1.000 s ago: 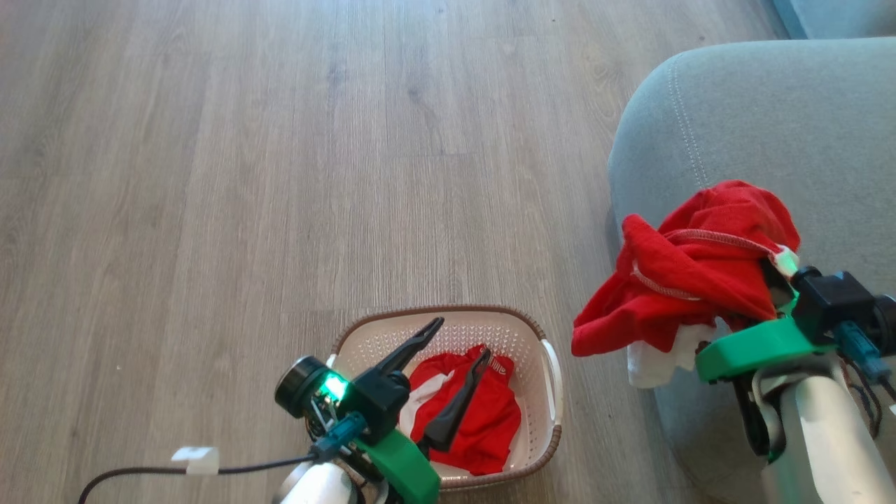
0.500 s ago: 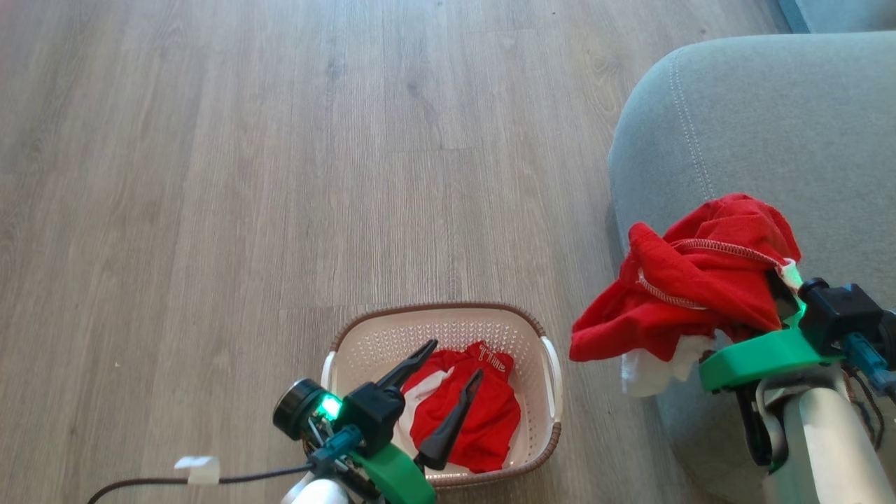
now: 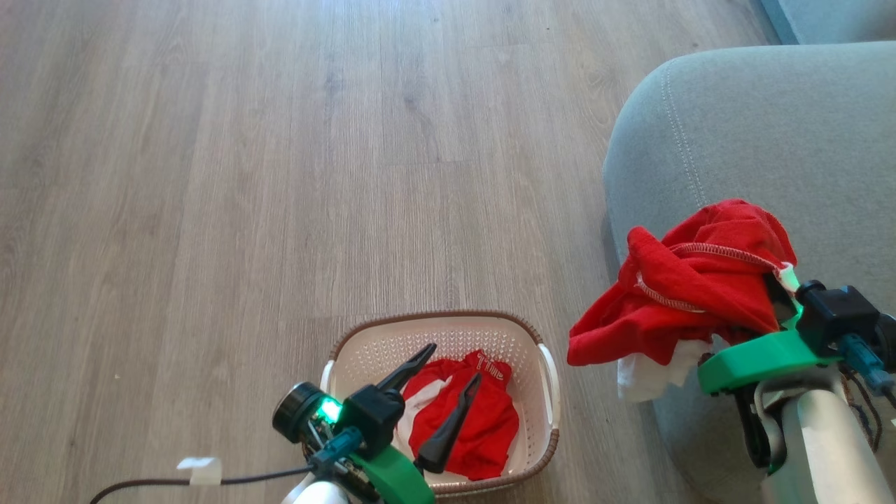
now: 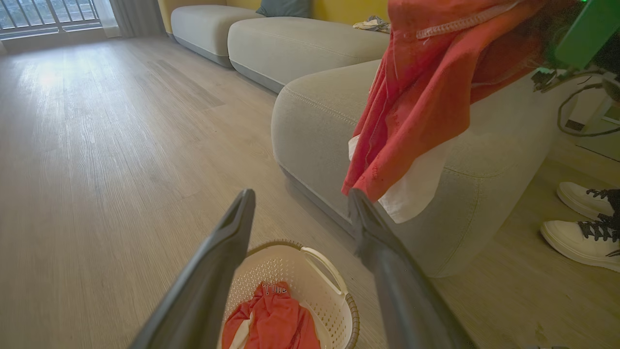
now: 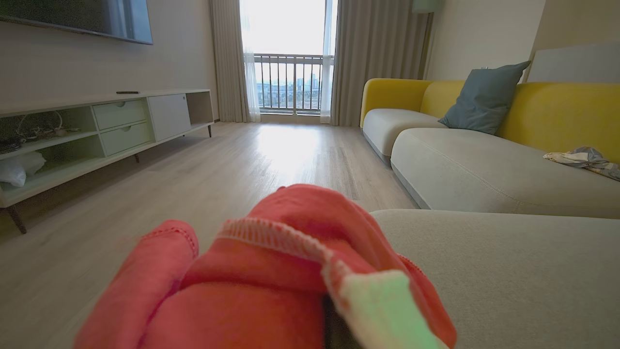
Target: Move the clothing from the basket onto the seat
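1. Red garment [image 3: 693, 294], white panel at its lower edge, is bunched over the right gripper [image 3: 773, 297]. The fingers are buried in the cloth and pinched fully together on it.
2. Right arm: the pale forearm rises from the lower right of the head view. A green collar sits at the wrist, and the gripper is angled up and to the left toward the seat [image 3: 770, 140].
3. The garment is carried at the seat's rounded corner, with folds drooping past the front edge. In the left wrist view it hangs in front of the upholstery; I cannot tell whether it touches.
4. Left gripper [image 3: 453, 364]: the fingers are spread as wide as they go, with nothing between them. The arm enters at the bottom left, fingers slanting up and to the right.
5. The left gripper hovers above the basket [image 3: 448, 318], clear of its rim, as the left wrist view shows.
6. Second red garment [image 3: 469, 427], with white trim and small white lettering, lies crumpled in the basket.
7. The basket stands on the wood floor [image 3: 280, 175], just beside the seat's corner.
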